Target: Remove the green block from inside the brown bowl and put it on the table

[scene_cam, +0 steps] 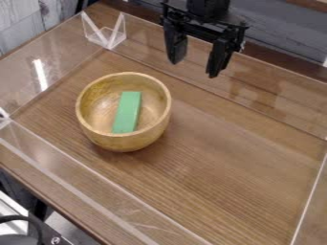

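Observation:
A small green block point(126, 111) lies slanted inside the round tan-brown bowl point(90, 122), which stands on the left half of the wood-grain table point(230, 163). My black gripper point(193, 57) hangs at the top of the view, up and to the right of the bowl and well apart from it. Its fingers point down and stand open with nothing between them.
Low clear acrylic walls border the table, with a folded clear piece point(105, 31) at the back left corner. Bare tabletop stretches to the right of the bowl and in front of it.

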You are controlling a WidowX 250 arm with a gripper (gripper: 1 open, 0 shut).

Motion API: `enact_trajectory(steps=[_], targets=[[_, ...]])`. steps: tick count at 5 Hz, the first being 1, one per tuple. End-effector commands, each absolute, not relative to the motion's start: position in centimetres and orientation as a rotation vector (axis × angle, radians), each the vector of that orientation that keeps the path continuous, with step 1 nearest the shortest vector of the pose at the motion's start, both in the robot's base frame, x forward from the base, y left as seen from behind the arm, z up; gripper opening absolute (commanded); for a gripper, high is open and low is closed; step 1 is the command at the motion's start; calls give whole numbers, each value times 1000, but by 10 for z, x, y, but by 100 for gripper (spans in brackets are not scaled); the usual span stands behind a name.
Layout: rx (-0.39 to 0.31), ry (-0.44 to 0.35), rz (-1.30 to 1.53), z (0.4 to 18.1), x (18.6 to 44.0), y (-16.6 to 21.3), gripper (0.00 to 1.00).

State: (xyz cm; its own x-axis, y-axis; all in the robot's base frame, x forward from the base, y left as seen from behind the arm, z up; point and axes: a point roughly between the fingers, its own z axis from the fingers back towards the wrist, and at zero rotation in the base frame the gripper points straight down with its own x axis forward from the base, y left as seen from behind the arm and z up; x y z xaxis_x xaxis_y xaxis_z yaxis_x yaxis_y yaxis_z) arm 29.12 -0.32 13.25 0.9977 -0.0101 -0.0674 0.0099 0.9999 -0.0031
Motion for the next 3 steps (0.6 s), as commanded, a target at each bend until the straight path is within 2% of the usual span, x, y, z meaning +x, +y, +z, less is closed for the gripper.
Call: enact_trajectory(steps=[1, 2, 3], targets=[[-9, 72, 30, 127, 284, 13, 100], [-16, 95, 101, 108, 264, 41, 100], [-18, 58, 164, 107, 242, 72, 100]])
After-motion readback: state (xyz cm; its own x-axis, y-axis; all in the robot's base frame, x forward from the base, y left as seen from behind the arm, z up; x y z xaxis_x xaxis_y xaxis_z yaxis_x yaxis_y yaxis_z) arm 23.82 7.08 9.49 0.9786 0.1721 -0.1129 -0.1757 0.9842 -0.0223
